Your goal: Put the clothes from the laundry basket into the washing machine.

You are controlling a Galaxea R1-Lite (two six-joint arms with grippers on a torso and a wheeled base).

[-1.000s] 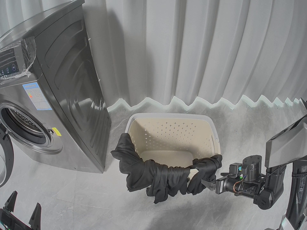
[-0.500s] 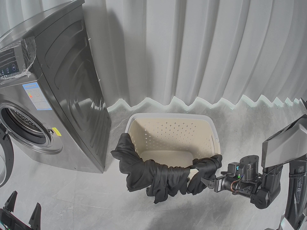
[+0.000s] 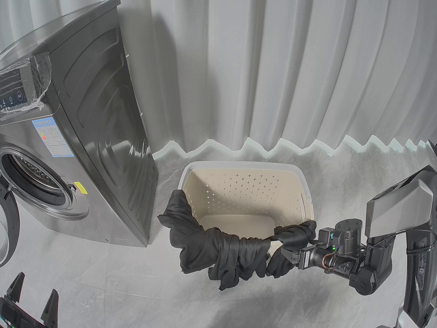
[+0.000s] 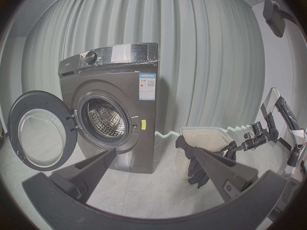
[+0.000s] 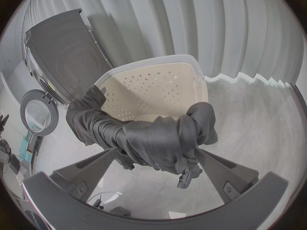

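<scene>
Loading had not begun, as far as you could judge. The washing machine (image 3: 82, 128) stood on your left with its door (image 4: 38, 130) swung wide. Its drum (image 4: 105, 118) showed bare metal, with no cloth in the part you could see. The laundry basket (image 3: 246, 167) sat on the floor just beside the machine's flank, and its inside looked empty down to the base.

What you had to move were the dark clothes (image 3: 218, 251), a twisted bundle draped along the basket's near rim. One end hung over the corner nearest the machine and the other was bunched at the opposite corner. So the whole job lay ahead: grasp, lift, carry across, push into the drum.

Your right gripper (image 3: 287, 256) lay level at that bunched end, jaws spread wide and closed on nothing. From the right wrist, the bundle sat across the gap between the fingers, though you could not tell whether they touched cloth. Your left gripper (image 3: 33, 292) hung low in front of the machine, well apart from the clothes, its jaws also open and empty.
</scene>
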